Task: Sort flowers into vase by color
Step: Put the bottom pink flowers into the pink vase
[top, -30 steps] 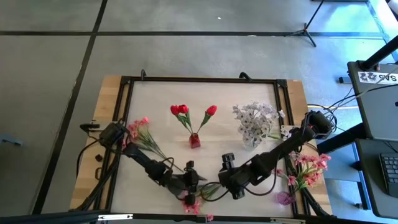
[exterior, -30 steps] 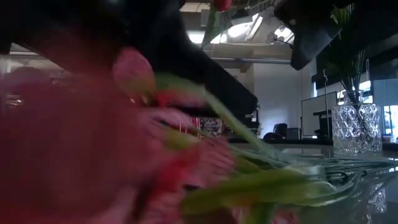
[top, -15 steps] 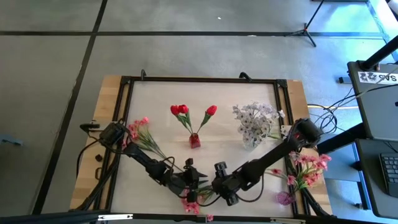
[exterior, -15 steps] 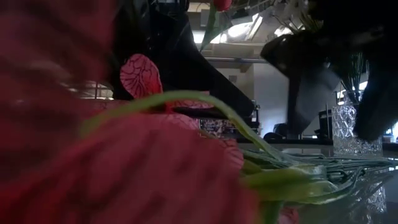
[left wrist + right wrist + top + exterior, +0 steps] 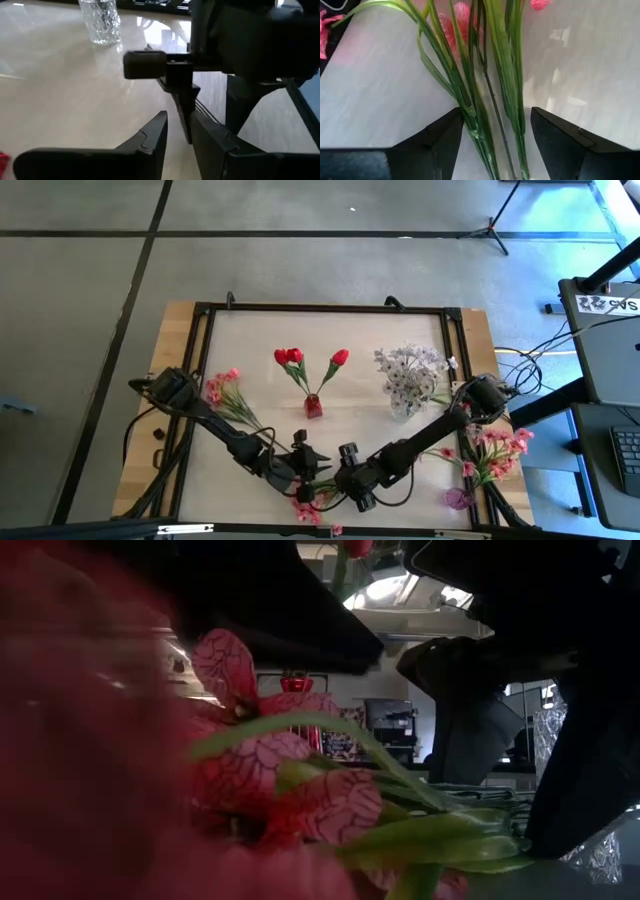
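We see the left claw (image 5: 306,462) held above the tabletop's (image 5: 260,370) near edge, fingers slightly parted, empty. Beside it, our right claw (image 5: 492,134) gapes wide astride the pink spray's (image 5: 306,506) green stems, not yet gripping.

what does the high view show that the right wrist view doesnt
Only the high view shows the whole table: red tulips in a small red vase, white blossoms in a clear vase, pink sprays at the left and right edges, and the left gripper close to the right gripper. Only the right wrist view shows the right gripper's open fingers straddling the green stems. Both show the pink flower bunch lying at the front edge.
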You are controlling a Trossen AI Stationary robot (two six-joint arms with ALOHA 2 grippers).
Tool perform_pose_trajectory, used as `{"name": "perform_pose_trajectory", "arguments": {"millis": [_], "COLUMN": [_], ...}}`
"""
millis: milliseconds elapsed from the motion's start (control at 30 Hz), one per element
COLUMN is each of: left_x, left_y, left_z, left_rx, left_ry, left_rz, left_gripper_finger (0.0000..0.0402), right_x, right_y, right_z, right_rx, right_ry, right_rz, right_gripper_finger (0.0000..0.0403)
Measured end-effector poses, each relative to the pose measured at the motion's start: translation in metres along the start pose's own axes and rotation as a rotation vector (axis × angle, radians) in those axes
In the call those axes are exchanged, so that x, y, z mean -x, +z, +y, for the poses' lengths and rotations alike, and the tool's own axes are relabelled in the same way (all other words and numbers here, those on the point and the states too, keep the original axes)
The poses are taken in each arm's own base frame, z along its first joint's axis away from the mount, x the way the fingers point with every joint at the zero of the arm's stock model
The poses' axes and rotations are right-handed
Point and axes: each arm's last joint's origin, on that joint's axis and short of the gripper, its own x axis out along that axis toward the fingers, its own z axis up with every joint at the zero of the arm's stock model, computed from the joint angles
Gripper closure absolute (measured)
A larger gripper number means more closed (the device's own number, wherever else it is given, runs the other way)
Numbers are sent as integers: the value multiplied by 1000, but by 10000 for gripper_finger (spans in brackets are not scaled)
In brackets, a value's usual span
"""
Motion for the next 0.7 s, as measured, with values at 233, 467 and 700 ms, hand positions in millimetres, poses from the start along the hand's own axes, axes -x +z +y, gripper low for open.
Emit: {"name": "perform_pose_trajectory", "arguments": {"millis": [233,467,700], "left_x": [9,10,10], "left_y": [10,8,7], "left_z": [2,2,3], "left_rx": [3,19,22], "left_ry": [23,31,35], "left_rz": [9,21,29], "left_gripper_finger": [319,319,319], "right_x": [4,18,21], "right_y": [2,9,0], "right_z": [1,2,-2], "right_rx": [23,99,132], "right_ry": [35,43,-7], "right_rz": [53,203,298], "right_gripper_finger": [202,216,214]}}
